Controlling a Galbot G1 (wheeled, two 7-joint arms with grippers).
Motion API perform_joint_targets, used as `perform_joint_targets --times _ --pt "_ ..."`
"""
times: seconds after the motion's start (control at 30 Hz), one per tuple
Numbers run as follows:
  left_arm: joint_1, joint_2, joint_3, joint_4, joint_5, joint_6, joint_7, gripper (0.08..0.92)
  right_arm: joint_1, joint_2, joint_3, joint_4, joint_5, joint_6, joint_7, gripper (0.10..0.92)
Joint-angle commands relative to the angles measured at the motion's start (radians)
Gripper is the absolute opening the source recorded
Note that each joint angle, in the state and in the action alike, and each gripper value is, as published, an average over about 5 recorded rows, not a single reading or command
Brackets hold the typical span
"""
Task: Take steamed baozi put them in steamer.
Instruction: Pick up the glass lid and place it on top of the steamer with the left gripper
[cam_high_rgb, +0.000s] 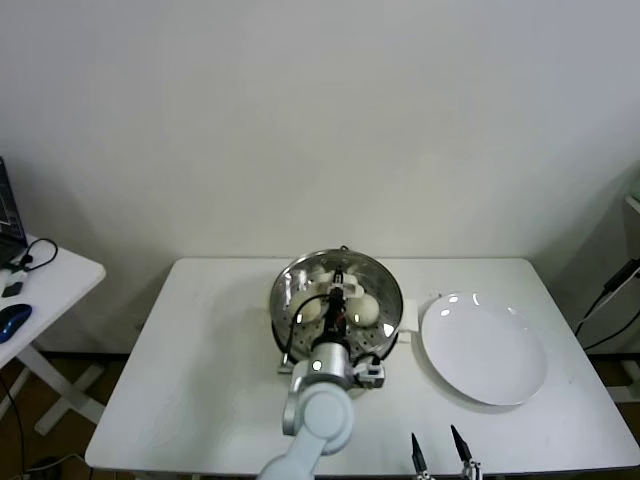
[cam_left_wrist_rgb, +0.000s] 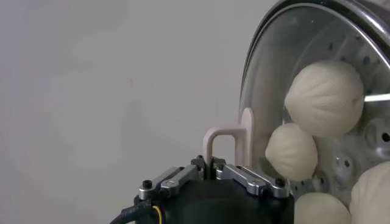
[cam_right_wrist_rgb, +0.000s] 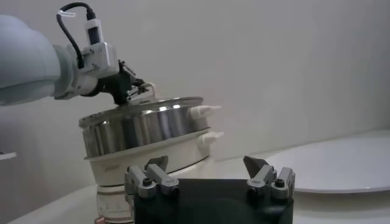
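Observation:
The steamer (cam_high_rgb: 392, 296) is a shiny steel pot on a white base in the middle of the table, also seen in the right wrist view (cam_right_wrist_rgb: 140, 131). Several creamy-white steamed baozi (cam_high_rgb: 365, 310) lie on its perforated floor, and through the glass they show round and pleated (cam_left_wrist_rgb: 323, 97). My left gripper (cam_high_rgb: 340, 292) hangs over the pot, shut on the beige loop handle (cam_left_wrist_rgb: 220, 141) of the round glass lid (cam_left_wrist_rgb: 262, 73). The lid (cam_right_wrist_rgb: 146, 105) rests at the pot's rim under that gripper (cam_right_wrist_rgb: 131, 91). My right gripper (cam_right_wrist_rgb: 205, 163) stands open and holds nothing, low at the table's near edge (cam_high_rgb: 437, 447).
A flat white plate (cam_high_rgb: 485, 350) with nothing on it lies right of the steamer. A small side table (cam_high_rgb: 50, 275) with a blue mouse stands off to the left. Cables hang at the far right.

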Motion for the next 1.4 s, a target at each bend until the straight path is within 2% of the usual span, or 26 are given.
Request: perform_joint_targets --times 0.03,0.67,1.17,1.27,1.4 --pt "-0.008 -0.049 -0.002 0.018 -0.007 0.002 -0.015 0.146 -0.002 0.001 -0.002 -0.004 -0.002 0.005 -0.009 0.823" --pt "-0.005 -0.049 -0.007 0.008 -0.021 0.002 0.011 0.146 -0.004 0.005 -0.005 -0.01 -0.01 0.011 -0.023 0.823" --pt "-0.018 -0.049 -0.01 0.008 -0.04 0.003 -0.016 0.152 -0.003 0.008 -0.007 -0.01 -0.018 0.018 -0.024 0.823" --pt "-0.016 -0.049 -0.009 0.001 -0.041 0.002 -0.015 0.203 -0.004 0.008 -0.007 -0.01 -0.019 0.018 -0.024 0.823" --pt "-0.009 -0.049 -0.008 -0.01 -0.04 0.0 -0.014 0.315 -0.004 0.007 -0.007 -0.01 -0.021 0.018 -0.024 0.823"
